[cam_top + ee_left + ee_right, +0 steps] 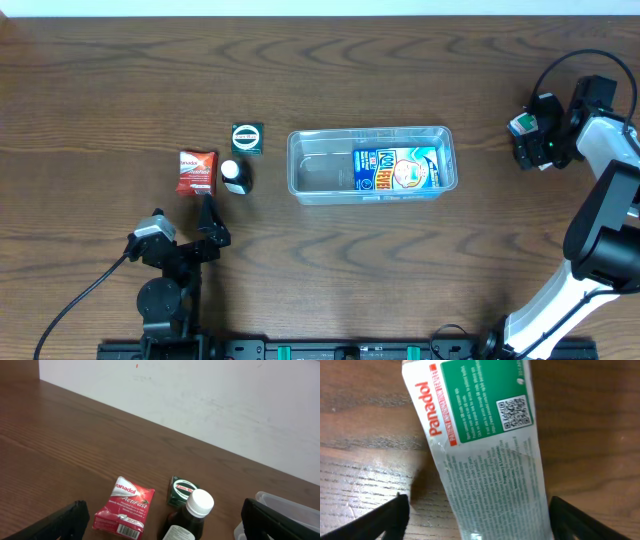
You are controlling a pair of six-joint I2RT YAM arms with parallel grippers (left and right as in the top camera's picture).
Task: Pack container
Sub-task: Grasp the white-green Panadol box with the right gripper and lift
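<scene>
**Container at mid-worktop, one packet inside**

The brown wooden worktop (120, 80) carries everything. The container (318, 178), a clear shallow tub with rounded corners, lies at its middle, long side running left to right. A blue packet (397, 168) lies flat inside, in the tub's right half; the left half shows only the wood beneath.

Well to the container's right is the right hand (525, 138). The right wrist view shows a white and green Panadol box (485, 460) lying lengthwise between its two fingers. The right finger (580, 517) is at the box's edge and the left one (385, 520) stands a little clear of it. Whether the hand actually grips the box, I cannot tell.

To the container's left and nearer the front edge, the left hand (213, 222) has its fingers spread wide with nothing between them.

Three small things sit just left of the container, apart from it:
- A red Panadol packet (125, 507) lies flat, farthest from the container.
- A dark bottle (187, 520) with a white cap stands upright, between the red packet and the container.
- A small green box (247, 138) lies just behind the bottle.
</scene>
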